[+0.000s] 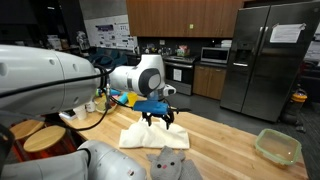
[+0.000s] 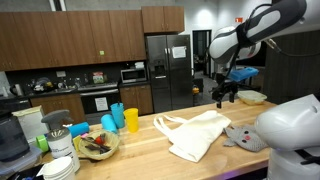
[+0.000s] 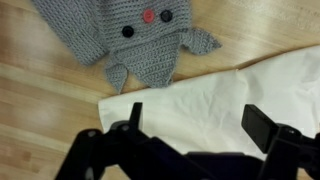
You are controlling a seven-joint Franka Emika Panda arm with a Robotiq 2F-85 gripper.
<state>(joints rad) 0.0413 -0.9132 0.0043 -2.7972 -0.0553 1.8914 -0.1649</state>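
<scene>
We hold the gripper (image 3: 197, 118), jaws wide, directly above the white cloth (image 3: 235, 85), with the knitted toy (image 3: 130, 30) just beside the cloth's edge.

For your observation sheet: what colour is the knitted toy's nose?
The nose is red, clearest in the wrist view.

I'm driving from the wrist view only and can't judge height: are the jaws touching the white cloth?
Observer: No. In both exterior views the gripper, jaws open, hangs above the white cloth with a gap between them.
Operator: Anything on the table outside my picture?
Observer: A clear container sits on the table, well apart from the cloth.
Operator: And at the other end?
Observer: A yellow cup stands beside blue cups.
</scene>
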